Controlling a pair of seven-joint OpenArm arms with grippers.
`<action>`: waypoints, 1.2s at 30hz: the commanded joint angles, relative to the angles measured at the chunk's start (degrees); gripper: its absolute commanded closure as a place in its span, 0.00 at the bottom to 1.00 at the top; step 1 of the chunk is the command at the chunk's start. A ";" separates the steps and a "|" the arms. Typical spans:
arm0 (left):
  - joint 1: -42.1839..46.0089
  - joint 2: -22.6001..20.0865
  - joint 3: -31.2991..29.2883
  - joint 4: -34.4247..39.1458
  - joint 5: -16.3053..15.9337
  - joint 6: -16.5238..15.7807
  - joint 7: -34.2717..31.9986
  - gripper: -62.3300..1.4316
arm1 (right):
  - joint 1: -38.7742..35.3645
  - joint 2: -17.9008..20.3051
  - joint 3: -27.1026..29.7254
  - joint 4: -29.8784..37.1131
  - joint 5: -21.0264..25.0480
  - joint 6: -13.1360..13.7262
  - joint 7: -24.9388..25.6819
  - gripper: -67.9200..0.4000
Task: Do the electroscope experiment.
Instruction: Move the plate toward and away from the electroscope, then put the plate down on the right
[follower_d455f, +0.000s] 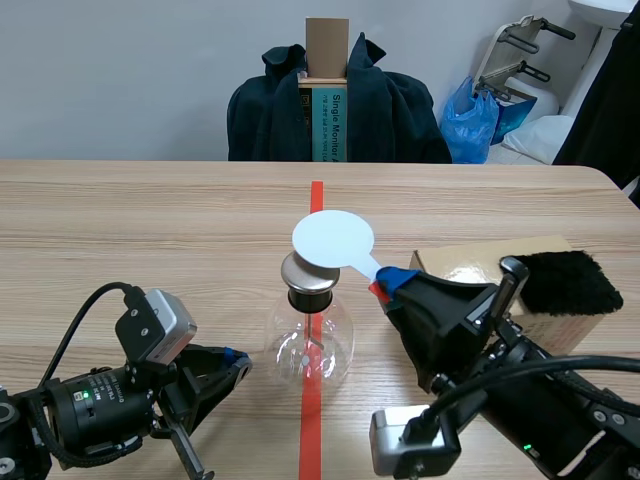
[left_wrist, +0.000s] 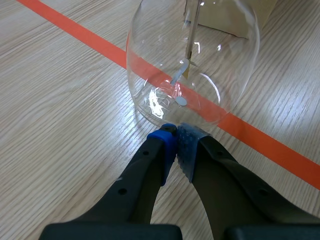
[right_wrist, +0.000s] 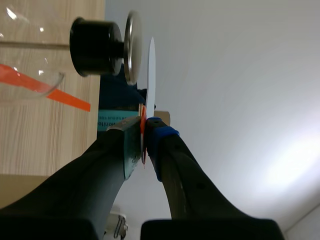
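Right gripper (right_wrist: 145, 134) is pinched on the thin handle of the white disc (follower_d455f: 333, 240), which is held close over the metal cap (follower_d455f: 300, 272) of the glass electroscope (follower_d455f: 310, 345) on the table. Left gripper (left_wrist: 175, 134), pressed together on nothing, is placed just beside its base. The glass electroscope could be tipped if the disc is pushed sideways, or the handle could be lost from the pads.

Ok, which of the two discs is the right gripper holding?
The white disc, clamped by its handle in the right gripper; the grey metal disc just under it sits on the black stopper of the flask.
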 joint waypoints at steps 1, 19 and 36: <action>-0.33 0.00 -0.11 1.16 -0.57 -0.09 -0.83 0.93 | 0.52 0.63 0.52 1.22 0.37 -0.68 -1.64 0.98; -0.31 0.79 -0.17 1.16 -0.57 -0.11 -0.79 0.93 | 0.57 0.66 1.16 1.25 0.37 -4.61 -18.47 0.98; 0.74 -0.87 -0.22 2.99 -0.81 -0.15 -0.02 0.93 | -8.28 5.99 5.55 1.29 6.73 -10.75 -16.00 0.98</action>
